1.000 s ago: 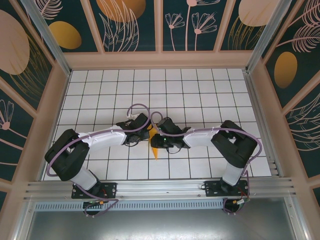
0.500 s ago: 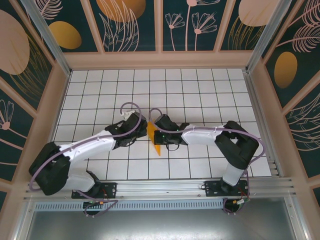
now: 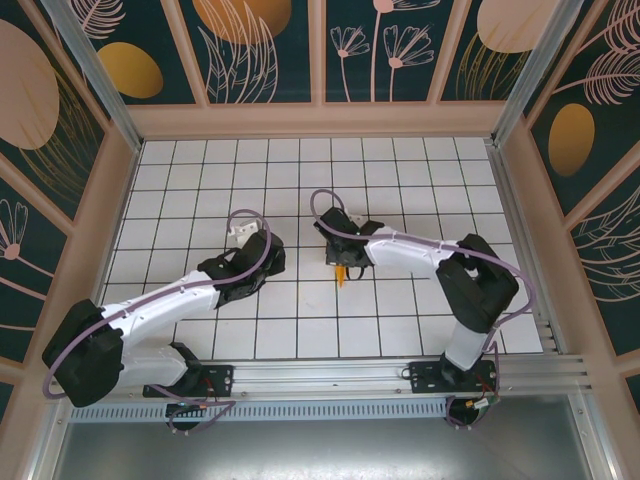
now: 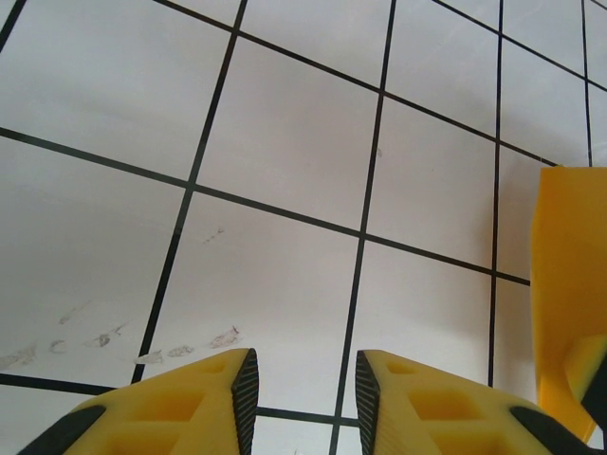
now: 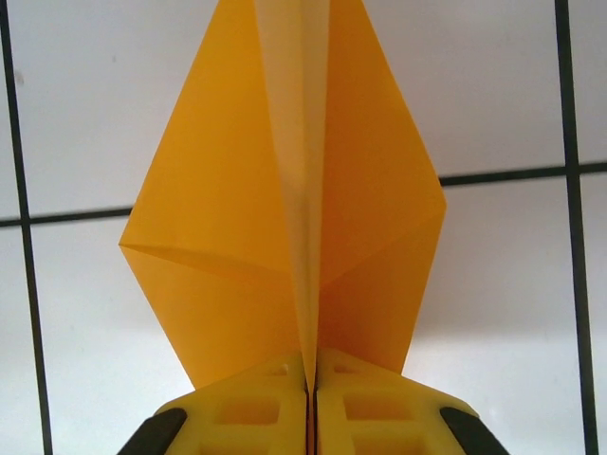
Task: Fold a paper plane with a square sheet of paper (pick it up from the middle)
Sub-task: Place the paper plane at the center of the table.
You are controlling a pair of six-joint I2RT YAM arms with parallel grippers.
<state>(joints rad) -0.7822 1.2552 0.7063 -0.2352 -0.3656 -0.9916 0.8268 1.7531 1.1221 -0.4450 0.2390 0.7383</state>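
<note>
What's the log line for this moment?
right end effector: shut on paper plane, at centre crease | left end effector: open, holding nothing, apart from it

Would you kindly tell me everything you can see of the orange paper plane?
The paper plane is thin orange-yellow paper folded into a pointed, kite-like shape, with a paler centre crease and slanted fold lines. Its flaps spread to either side of the crease. The right pincer is shut on the central fold at one end, holding it over the white tiled table. Nothing else touches it.
</note>
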